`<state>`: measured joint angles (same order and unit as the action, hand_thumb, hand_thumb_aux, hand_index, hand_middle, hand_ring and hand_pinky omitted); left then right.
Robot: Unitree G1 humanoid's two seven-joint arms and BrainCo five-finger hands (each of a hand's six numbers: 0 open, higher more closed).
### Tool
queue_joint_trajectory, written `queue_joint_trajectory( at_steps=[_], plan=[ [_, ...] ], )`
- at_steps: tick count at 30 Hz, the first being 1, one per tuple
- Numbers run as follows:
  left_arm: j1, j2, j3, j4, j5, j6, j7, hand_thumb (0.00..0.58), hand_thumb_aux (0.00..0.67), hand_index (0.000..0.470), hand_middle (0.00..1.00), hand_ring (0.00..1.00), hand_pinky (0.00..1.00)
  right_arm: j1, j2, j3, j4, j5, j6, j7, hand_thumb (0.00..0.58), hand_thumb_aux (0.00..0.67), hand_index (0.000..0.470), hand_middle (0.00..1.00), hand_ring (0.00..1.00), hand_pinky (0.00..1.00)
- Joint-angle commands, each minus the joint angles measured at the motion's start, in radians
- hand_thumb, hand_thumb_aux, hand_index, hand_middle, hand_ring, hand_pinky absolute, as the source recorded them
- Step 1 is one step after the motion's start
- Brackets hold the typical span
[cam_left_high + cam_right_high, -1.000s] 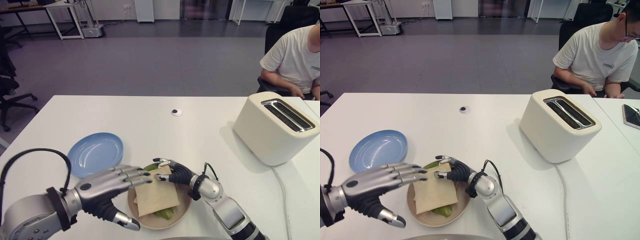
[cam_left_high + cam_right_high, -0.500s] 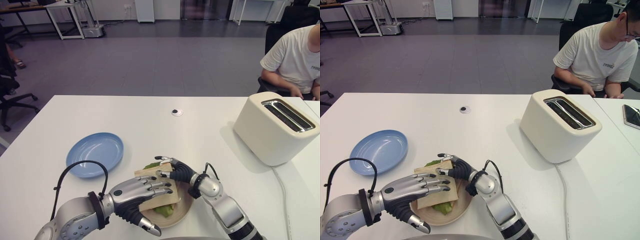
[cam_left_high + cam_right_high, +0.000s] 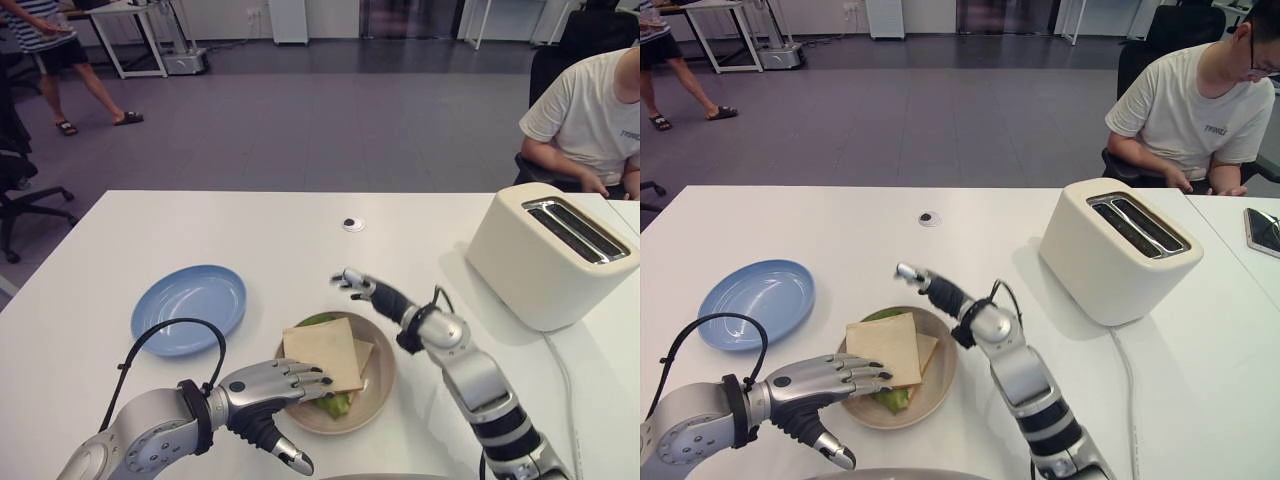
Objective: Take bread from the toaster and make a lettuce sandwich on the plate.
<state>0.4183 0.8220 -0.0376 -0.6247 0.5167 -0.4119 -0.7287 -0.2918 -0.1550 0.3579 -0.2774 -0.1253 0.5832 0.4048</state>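
Nearest, my metallic left hand lies flat, gripping nothing, fingertips touching the square bread stacked over crinkled lettuce on the round tan plate. Just beyond the rim my right hand hovers, outstretched and empty; the smooth cream toaster stands farther right.

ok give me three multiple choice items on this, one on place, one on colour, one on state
1. Where does the blue plate lie?
A) on the robot's left of the sandwich plate
B) on its right
C) on the floor

2. What colour is the toaster?
A) red
B) cream
C) black

3. What does the right hand hold?
A) a cup
B) a fork
C) nothing

Answers:
1 A, it sits left of the tan plate.
2 B, its shell is cream.
3 C, it is outstretched and empty.
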Motion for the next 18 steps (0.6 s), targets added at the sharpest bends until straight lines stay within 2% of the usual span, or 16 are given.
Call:
queue_joint_trajectory(
  at_steps=[1,7,10,12,15,18],
  plan=[
    [0.026,0.026,-0.037,0.061,0.017,0.028,-0.041,0.000,0.000,0.000,0.00,0.00,0.00,-0.105,0.006,-0.080,-0.028,0.044,0.064,0.006,0.000,0.000,0.000,0.00,0.00,0.00],
    [0.014,0.000,-0.017,0.074,0.001,0.013,0.030,0.000,0.000,0.000,0.00,0.00,0.00,-0.117,-0.010,-0.094,-0.068,0.067,0.093,0.016,0.000,0.000,0.000,0.00,0.00,0.00],
    [0.024,-0.097,0.137,0.021,-0.095,0.053,0.165,0.000,0.000,0.000,0.00,0.00,0.00,-0.088,-0.039,-0.113,-0.100,0.088,0.102,0.036,0.000,0.000,0.000,0.00,0.00,0.00],
    [0.050,-0.144,0.259,-0.006,-0.239,0.111,0.195,0.000,0.000,0.000,0.00,0.00,0.00,-0.055,-0.057,-0.122,-0.118,0.099,0.107,0.038,0.000,0.000,0.000,0.00,0.00,0.00],
    [0.176,-0.110,0.449,-0.022,-0.501,0.218,0.070,0.000,0.000,0.000,0.00,0.00,0.00,-0.010,-0.085,-0.138,-0.150,0.115,0.126,0.044,0.000,0.000,0.000,0.00,0.00,0.00],
    [0.388,-0.031,0.653,-0.018,-0.589,0.342,-0.161,0.000,0.000,0.000,0.00,0.00,0.00,0.025,-0.147,-0.145,-0.203,0.130,0.152,0.080,0.000,0.000,0.000,0.00,0.00,0.00]
  ],
)
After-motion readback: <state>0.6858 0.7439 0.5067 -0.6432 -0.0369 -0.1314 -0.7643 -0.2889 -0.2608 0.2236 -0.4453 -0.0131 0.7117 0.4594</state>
